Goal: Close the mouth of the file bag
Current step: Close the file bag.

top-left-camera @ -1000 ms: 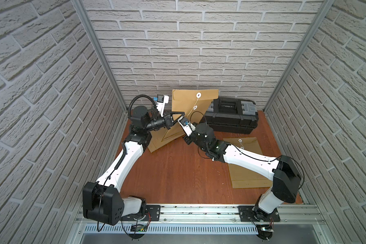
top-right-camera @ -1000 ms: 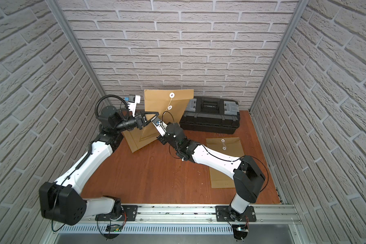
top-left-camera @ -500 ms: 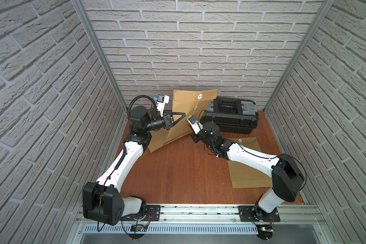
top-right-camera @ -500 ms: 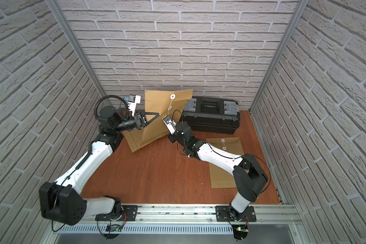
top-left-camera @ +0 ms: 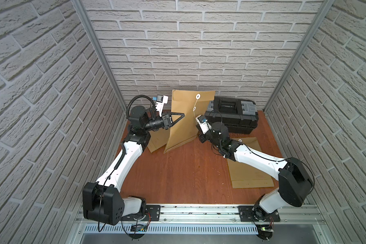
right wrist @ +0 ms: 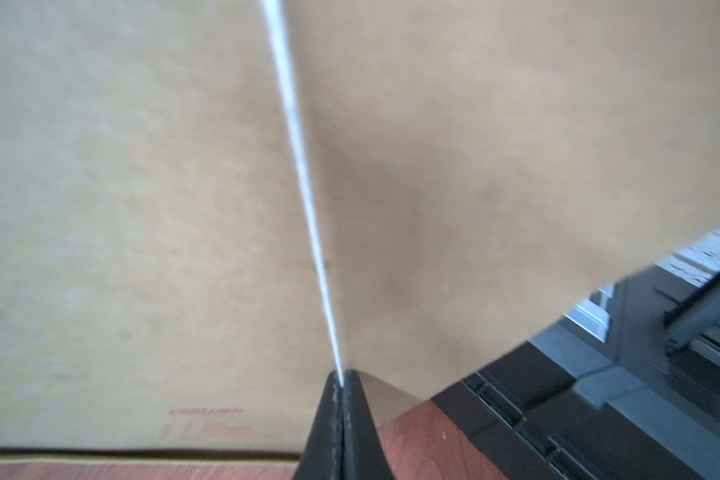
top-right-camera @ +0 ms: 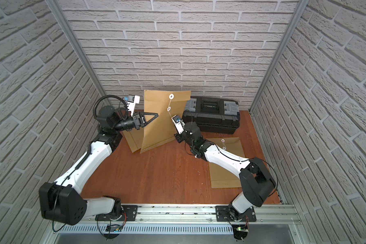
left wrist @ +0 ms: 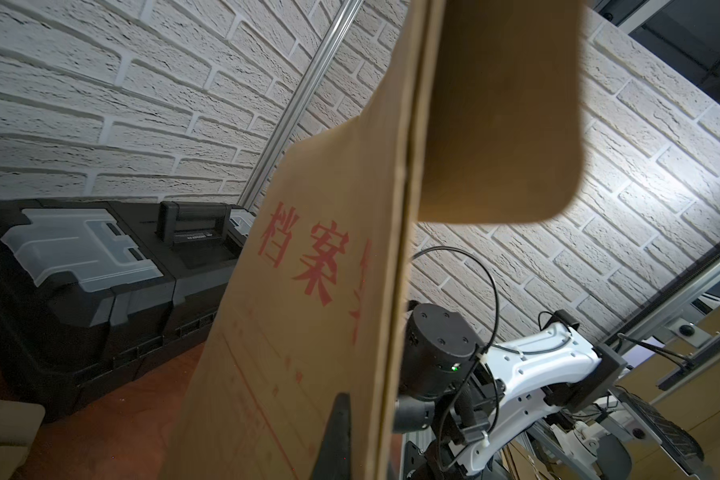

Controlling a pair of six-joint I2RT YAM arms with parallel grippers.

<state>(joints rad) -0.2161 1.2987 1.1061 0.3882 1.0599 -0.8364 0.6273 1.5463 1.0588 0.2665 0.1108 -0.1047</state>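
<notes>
- The file bag (top-left-camera: 182, 131) is a big brown paper envelope. It is held up in the air above the wooden table (top-left-camera: 188, 173), near the back wall, just beside the black toolbox (top-left-camera: 232, 114).
- The left gripper (top-left-camera: 183, 115) is closed on the side edge of the file bag, about halfway up. In the left wrist view one black finger (left wrist: 335, 436) lies flat on the paper.
- The right gripper (right wrist: 341, 384) is pinched shut on the white string (right wrist: 304, 187). The string looks pulled straight from the tips up across the paper.
- In both top views the string runs from the top button (top-left-camera: 198, 96) on the flap (top-left-camera: 205, 96) down to the lower button (top-left-camera: 194, 109) on the front of the bag, then on to the right gripper.
- The flap is bent over at the top. In the left wrist view it sticks out a bit, so I think the mouth is not shut all the way yet.
- The bag is probably light and thin. The paper looks a bit stiff, but it can bend or crease if pushed hard. The side edge is a good place to hold it, away from the buttons.
- The string is thin and soft. It could slip out or snap if pulled too hard, so a firm pinch near its end seems best.
- Two more envelopes are on the table. One lies flat under the right arm (top-left-camera: 249, 175), and one is partly behind the bag (top-left-camera: 156, 140).
</notes>
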